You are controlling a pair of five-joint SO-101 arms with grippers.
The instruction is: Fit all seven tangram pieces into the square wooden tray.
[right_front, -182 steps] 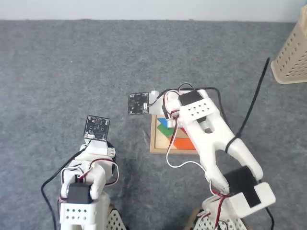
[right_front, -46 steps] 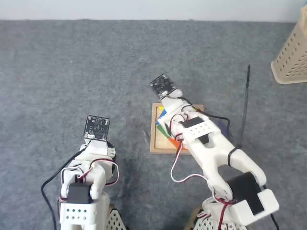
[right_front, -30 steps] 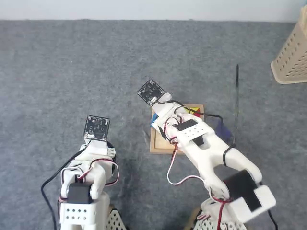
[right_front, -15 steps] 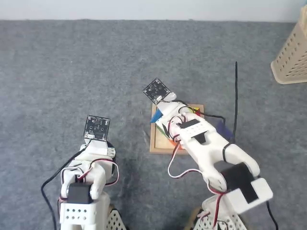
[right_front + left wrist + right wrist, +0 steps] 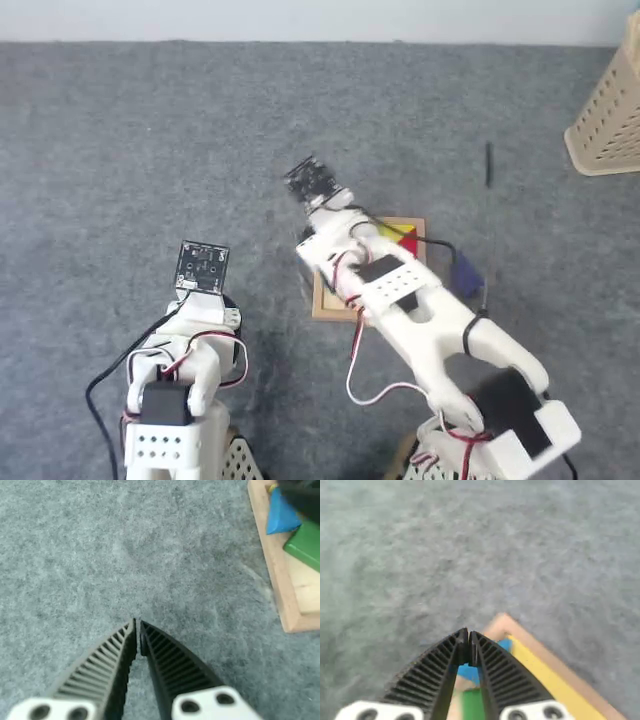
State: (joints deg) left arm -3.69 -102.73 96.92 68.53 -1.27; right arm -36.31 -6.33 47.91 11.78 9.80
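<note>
Right gripper (image 5: 469,632) closed over tray (image 5: 504,622) corner; left gripper (image 5: 137,625) closed, seemingly low.

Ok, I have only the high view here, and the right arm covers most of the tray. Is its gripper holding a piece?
Observer: No. In the right wrist view the right gripper is shut with nothing between its tips, above a corner of the tray.
Operator: Which piece lies in that corner?
Observer: A blue piece lies just under the tips, with a green piece next to it.
Operator: And the left gripper?
Observer: The left gripper is shut too, above the carpet and apart from the tray.
</note>
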